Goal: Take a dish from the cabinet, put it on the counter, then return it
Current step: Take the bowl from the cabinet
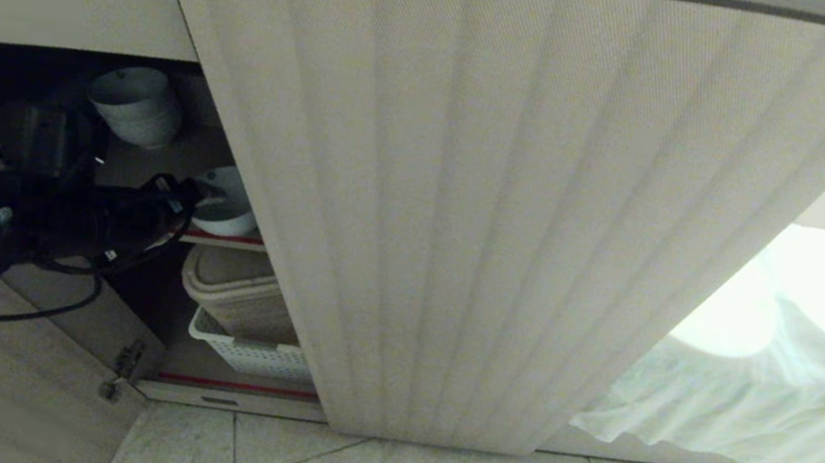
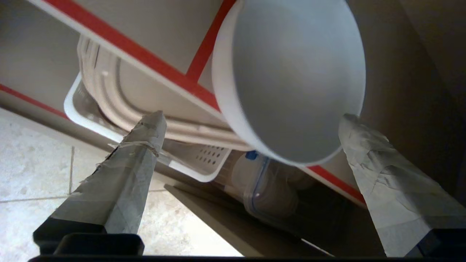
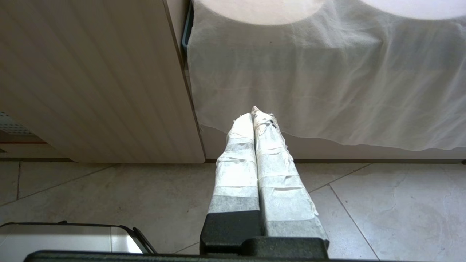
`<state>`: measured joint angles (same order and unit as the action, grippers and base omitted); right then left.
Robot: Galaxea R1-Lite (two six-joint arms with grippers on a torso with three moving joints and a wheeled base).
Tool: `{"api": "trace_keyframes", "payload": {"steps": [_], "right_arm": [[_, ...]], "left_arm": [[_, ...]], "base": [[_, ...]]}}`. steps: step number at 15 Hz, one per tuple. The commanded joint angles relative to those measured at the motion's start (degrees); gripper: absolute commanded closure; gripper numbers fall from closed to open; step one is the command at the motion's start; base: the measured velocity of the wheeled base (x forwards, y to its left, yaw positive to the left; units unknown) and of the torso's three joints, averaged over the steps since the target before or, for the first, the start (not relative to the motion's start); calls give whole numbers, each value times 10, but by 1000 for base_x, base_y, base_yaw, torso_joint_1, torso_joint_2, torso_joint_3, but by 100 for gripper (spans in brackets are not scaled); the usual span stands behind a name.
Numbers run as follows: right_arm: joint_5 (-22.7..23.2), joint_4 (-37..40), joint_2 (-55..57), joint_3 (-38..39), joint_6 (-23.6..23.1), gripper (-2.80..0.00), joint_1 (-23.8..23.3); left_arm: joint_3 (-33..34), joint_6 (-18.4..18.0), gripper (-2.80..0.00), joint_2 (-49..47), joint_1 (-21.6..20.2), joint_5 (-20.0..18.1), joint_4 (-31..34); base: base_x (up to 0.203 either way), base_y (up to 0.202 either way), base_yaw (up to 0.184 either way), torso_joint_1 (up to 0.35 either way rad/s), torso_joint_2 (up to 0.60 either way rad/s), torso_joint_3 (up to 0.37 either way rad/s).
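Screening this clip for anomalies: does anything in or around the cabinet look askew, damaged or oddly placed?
One thing: the bowl sits at the shelf front, and in the left wrist view its rim overhangs the red-taped edge. The open left end effector straddles it without gripping. Nothing is spilled or broken.

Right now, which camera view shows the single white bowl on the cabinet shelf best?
The left wrist view: the bowl fills the frame, its rim and inside plain, between the open left gripper fingers. The head view shows the bowl small, partly hidden behind the arm. The right wrist view does not show it.
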<state>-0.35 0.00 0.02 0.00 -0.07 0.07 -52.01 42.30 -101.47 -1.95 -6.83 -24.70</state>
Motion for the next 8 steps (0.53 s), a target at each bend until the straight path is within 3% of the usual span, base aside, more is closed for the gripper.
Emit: {"api": "trace_keyframes", "payload": {"steps": [1, 8], "right_arm": [[0, 0, 0, 0, 0, 0, 0], [0, 0, 0, 0, 0, 0, 0]], "left_arm": [[-12, 1, -280, -20, 0, 0, 0], [-30, -15, -280, -44, -1, 10, 0]], "base": [[0, 0, 0, 0, 0, 0], [0, 0, 0, 0, 0, 0]]}}
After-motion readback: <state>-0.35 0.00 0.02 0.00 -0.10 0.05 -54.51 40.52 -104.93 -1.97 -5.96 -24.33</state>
